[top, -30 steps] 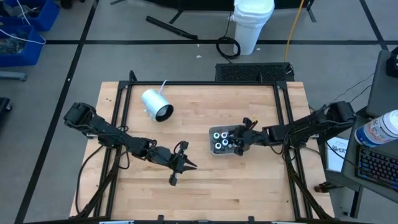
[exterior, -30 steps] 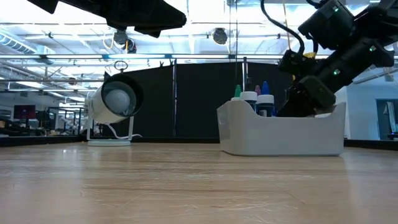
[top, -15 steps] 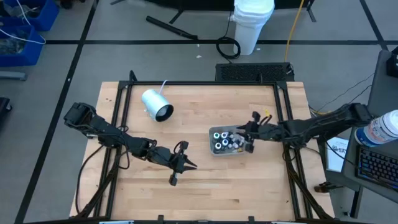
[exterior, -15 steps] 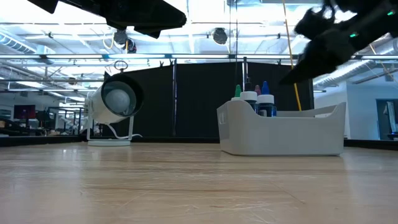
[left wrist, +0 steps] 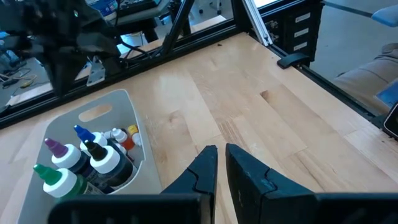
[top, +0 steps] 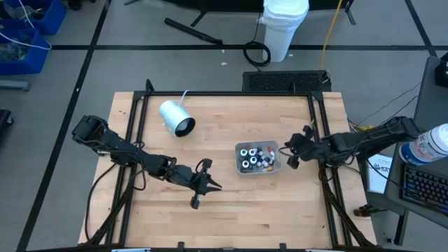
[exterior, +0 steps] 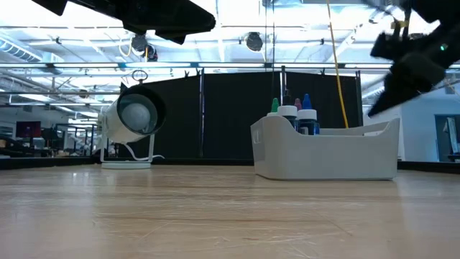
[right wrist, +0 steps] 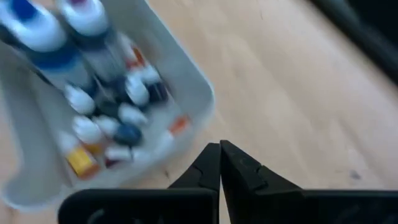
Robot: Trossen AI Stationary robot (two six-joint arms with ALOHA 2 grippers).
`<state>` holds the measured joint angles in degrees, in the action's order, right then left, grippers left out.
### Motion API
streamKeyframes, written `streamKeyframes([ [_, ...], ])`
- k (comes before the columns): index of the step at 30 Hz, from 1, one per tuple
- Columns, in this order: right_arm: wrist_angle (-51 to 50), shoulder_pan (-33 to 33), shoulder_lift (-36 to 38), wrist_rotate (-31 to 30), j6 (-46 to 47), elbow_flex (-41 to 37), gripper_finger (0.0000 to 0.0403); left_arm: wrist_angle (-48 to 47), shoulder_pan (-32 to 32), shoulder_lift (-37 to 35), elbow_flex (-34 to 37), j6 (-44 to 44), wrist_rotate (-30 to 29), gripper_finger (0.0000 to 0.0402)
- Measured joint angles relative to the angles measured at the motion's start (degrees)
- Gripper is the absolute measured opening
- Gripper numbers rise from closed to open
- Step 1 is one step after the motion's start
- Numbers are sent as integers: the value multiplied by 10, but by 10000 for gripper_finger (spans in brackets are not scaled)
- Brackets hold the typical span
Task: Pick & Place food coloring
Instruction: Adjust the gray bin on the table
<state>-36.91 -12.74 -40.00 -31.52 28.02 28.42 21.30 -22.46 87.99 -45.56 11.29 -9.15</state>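
Since the earlier frames the right end effector [top: 291, 152] had drawn back out of the grey tray [top: 239, 168] and now hung just beside its right rim, fingers pressed together and empty. The left end effector [top: 203, 184] had not shifted; it hung high over the counter [top: 224, 119] left of the tray, its fingers nearly touching with nothing between them.

The food coloring bottles [top: 255, 157] all lay in the tray, none lifted. The likely failure: with the right fingers clenched, another descent would knock bottles over or shove the light tray rather than grip a cap. The packed bottles also leave little room for a finger to slip between them.

Counted left to right: one white cylindrical lamp standing on its base, one tray, and roughly ten bottles, several larger with white caps and a cluster too small to separate.
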Motion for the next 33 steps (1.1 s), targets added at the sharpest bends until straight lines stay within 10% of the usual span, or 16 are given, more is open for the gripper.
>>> streamKeyframes([
  [19,129,-13,-247,125,88,0,0,0,0,0,0,-5,0,42],
  [33,170,-12,-274,126,70,0,0,0,0,0,0,-8,0,42],
])
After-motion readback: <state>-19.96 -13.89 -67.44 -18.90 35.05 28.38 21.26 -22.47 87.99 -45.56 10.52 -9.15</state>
